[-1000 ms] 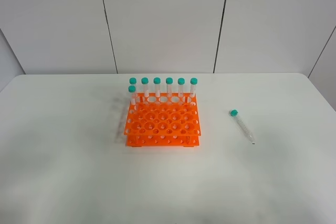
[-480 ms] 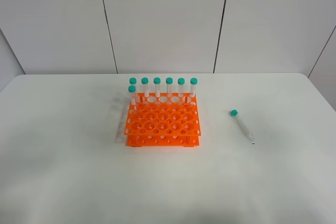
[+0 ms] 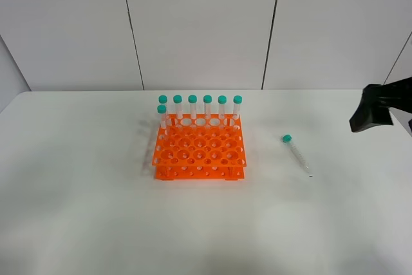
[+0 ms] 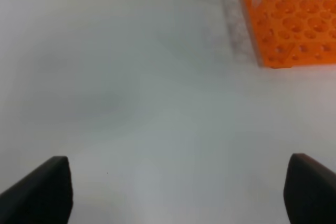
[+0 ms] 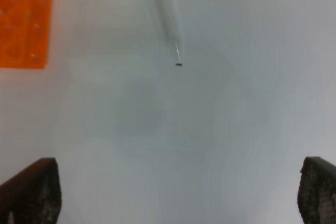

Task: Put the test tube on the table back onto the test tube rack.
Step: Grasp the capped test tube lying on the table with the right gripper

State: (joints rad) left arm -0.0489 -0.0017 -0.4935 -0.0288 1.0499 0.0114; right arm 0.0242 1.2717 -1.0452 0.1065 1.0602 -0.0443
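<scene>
- Right end effector [image 5: 176, 190]: spread apart, mostly cropped.
- Left end effector [image 4: 176, 187]: spread apart, mostly cropped.
- Test tube [image 3: 297, 153]: clear, conical, teal-capped; lies on matte white surface [image 3: 96, 191], three o'clock of orange rack [image 3: 199, 152].

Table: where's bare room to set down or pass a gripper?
Free: table left of the test tube rack, the front strip before it, the gap between rack and lying test tube. Crowded: rack's back row of capped tubes.
</scene>
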